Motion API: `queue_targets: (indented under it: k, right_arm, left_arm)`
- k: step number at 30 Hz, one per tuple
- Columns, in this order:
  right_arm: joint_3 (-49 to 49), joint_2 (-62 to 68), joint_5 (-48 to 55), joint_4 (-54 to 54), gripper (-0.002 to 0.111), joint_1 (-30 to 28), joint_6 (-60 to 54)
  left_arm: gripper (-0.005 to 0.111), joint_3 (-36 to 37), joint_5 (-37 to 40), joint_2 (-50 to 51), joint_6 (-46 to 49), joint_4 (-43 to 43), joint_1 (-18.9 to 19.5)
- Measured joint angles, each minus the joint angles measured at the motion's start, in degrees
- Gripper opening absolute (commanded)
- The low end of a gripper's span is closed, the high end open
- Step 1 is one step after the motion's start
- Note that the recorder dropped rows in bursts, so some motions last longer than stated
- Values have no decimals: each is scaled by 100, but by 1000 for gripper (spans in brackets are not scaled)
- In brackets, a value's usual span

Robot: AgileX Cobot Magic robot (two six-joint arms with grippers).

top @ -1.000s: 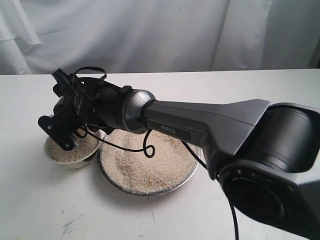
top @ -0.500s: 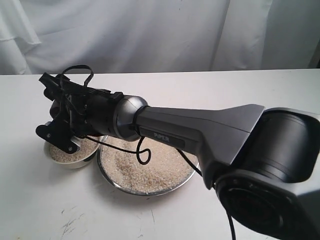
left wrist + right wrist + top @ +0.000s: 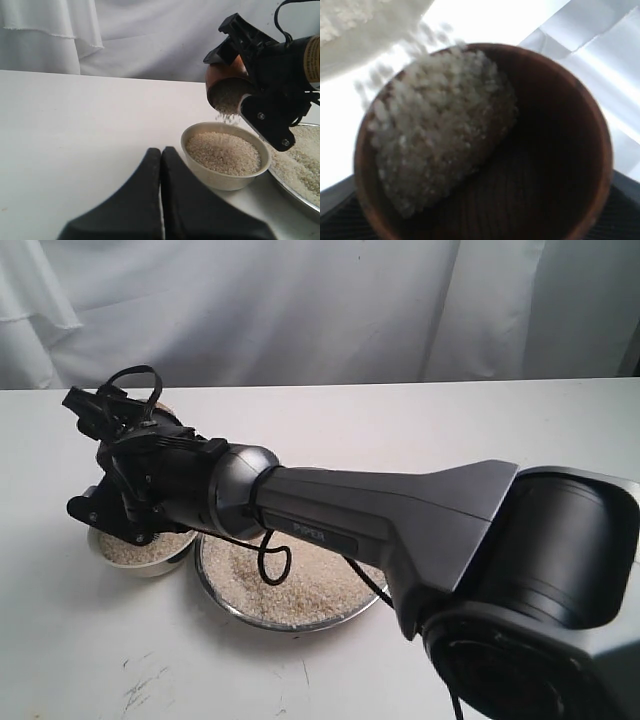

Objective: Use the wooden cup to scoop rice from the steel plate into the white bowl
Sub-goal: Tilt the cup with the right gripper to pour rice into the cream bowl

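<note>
The wooden cup (image 3: pixel 226 86) is tipped mouth-down over the white bowl (image 3: pixel 216 177), held in my right gripper (image 3: pixel 239 82), which is shut on it. Rice (image 3: pixel 229 118) is falling from the cup's lip into the bowl, which holds a mound of rice (image 3: pixel 224 152). In the right wrist view the wooden cup (image 3: pixel 550 150) fills the frame, with rice (image 3: pixel 440 145) sliding toward its rim. The steel plate (image 3: pixel 292 626), with a wide bed of rice (image 3: pixel 305 585), lies just right of the white bowl (image 3: pixel 140 558). My left gripper (image 3: pixel 161 152) is shut on nothing, well above the table.
My right arm (image 3: pixel 380 505) stretches across the steel plate from the lower right, with a cable loop (image 3: pixel 272 565) hanging over the rice. White cloth (image 3: pixel 300 300) hangs behind the white table (image 3: pixel 80 640). Bowl and plate almost touch.
My right arm has rolled its wrist, keeping the cup above the bowl. The cup is tilted further, and rice is now spilling out.
</note>
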State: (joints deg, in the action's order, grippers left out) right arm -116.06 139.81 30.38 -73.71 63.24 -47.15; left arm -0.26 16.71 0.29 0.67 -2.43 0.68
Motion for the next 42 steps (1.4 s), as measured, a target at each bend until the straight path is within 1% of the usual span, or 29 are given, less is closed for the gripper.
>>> queue_targets:
  k: [4, 11, 27, 42]
  right_arm:
    - [0, 0, 62, -289, 0, 5, 160]
    - [0, 0, 88, -472, 0, 5, 238]
    - [0, 0, 325, -2234, 0, 77, 1527]
    - [0, 0, 678, -2523, 0, 305, 1562]
  left_arm:
    - [0, 0, 0, 0, 0, 0, 0]
    - [0, 0, 0, 0, 0, 0, 0]
    - [0, 0, 0, 0, 0, 0, 0]
    - [0, 0, 0, 0, 0, 0, 0]
